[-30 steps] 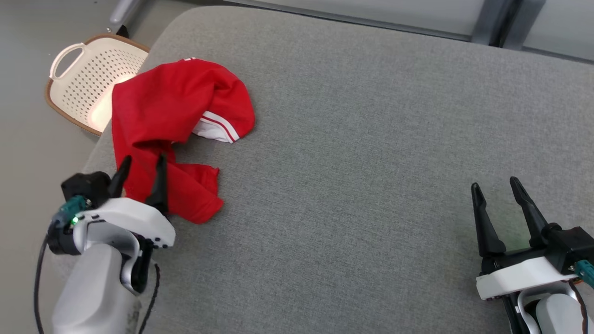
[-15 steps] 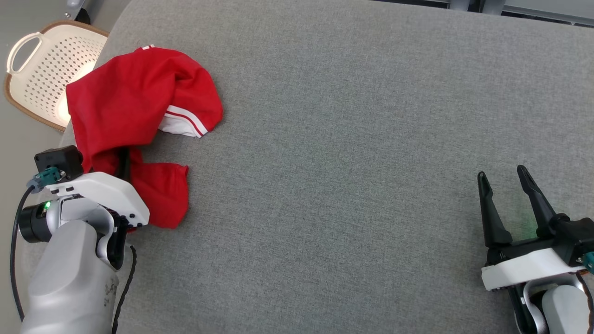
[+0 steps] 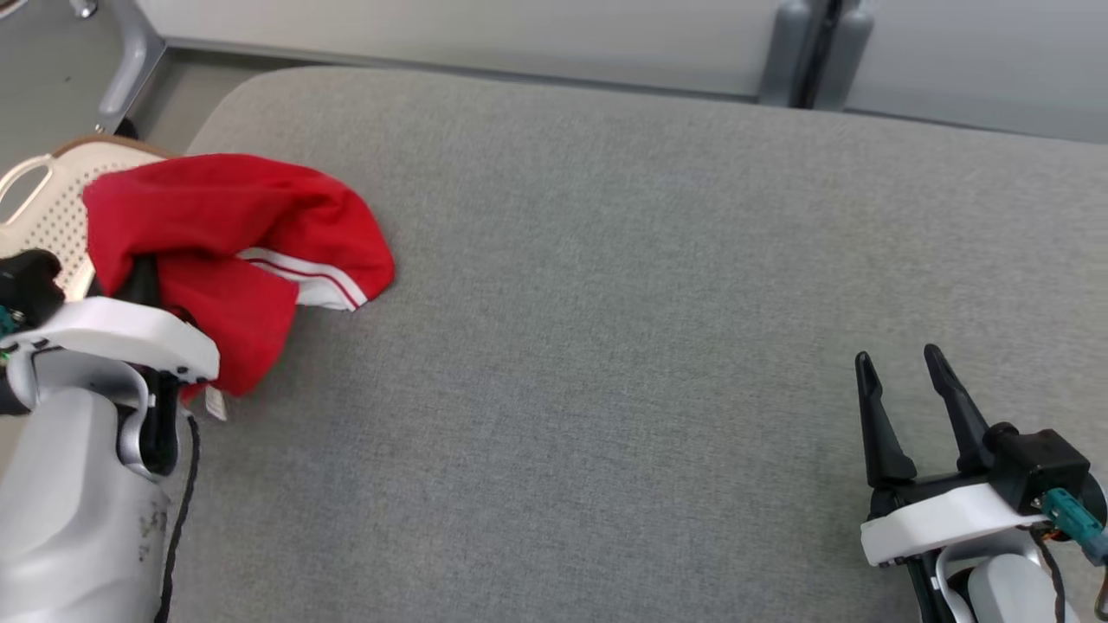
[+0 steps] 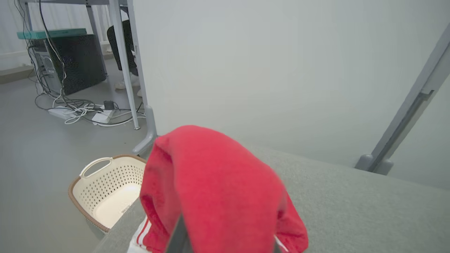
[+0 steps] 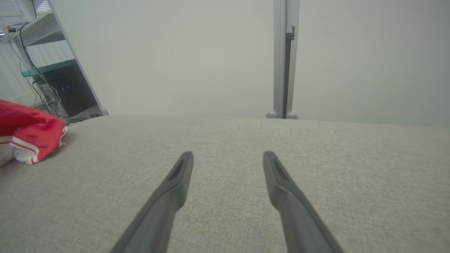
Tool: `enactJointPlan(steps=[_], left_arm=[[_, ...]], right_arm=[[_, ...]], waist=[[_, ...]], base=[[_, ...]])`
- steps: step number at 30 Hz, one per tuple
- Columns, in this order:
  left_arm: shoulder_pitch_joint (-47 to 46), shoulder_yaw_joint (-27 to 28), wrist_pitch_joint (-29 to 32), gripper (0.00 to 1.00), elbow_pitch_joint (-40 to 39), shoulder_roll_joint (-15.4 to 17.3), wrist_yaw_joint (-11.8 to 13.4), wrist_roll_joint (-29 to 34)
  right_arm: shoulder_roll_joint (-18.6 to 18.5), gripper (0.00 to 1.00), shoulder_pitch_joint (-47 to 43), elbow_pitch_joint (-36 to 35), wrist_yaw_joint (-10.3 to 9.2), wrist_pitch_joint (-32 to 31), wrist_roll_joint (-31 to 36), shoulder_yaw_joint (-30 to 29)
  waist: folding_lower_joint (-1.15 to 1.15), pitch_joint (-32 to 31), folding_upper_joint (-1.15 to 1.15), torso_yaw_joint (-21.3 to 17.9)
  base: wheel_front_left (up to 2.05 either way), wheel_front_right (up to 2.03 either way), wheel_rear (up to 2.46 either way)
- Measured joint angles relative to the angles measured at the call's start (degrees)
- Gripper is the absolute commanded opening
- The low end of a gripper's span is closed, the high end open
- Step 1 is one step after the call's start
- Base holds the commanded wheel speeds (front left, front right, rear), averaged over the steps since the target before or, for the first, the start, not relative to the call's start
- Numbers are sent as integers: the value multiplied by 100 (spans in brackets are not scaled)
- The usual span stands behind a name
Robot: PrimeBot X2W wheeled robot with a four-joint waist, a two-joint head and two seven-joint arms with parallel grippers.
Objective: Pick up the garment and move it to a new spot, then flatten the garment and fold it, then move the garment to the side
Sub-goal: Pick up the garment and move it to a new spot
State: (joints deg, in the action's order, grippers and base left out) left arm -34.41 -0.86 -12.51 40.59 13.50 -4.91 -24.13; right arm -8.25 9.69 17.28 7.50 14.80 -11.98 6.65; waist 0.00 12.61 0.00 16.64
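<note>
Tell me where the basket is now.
Head view, far left: the basket stands on the floor off the grey pad's left edge, partly hidden behind the garment that the left gripper holds.

On my right wrist feed, the right end effector [image 5: 227, 154] holds its two dark fingers spread wide over the grey bench [image 5: 369, 175]. The red garment [image 5: 28, 130], white-striped, sits bunched at the feed's far left, well apart from the fingers. A grey post [image 5: 282, 59] stands against the pale wall behind.
</note>
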Motion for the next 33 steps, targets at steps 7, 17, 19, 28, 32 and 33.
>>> enactJointPlan(steps=[7,17,19,28,32,33], left_arm=[[149,80,102,0,-1338,187,230,23],[253,147,778,0,-2955,617,589,207],[254,68,926,0,-3220,790,622,402],[75,-882,1567,0,-3646,1480,410,1543],[-171,-1505,1747,0,-3599,1469,96,1835],[-247,-1678,1783,0,-3562,1443,8,1875]], right_arm=[[186,100,-120,33,0,8,-53,-30],[357,100,-144,-43,0,14,-105,-30],[370,100,-138,-68,0,15,-109,-40],[467,100,54,-130,0,15,-147,-140],[500,100,119,-140,0,15,-172,-123],[506,100,138,-141,0,15,-181,-94]], waist=[[0,-438,0,-272],[0,-663,0,-676],[0,-649,0,-760],[0,-448,0,-1261],[0,-398,0,-1523],[0,-386,0,-1595]], base=[[0,0,0],[0,0,0],[0,0,0],[0,0,0],[0,0,0],[0,0,0]])
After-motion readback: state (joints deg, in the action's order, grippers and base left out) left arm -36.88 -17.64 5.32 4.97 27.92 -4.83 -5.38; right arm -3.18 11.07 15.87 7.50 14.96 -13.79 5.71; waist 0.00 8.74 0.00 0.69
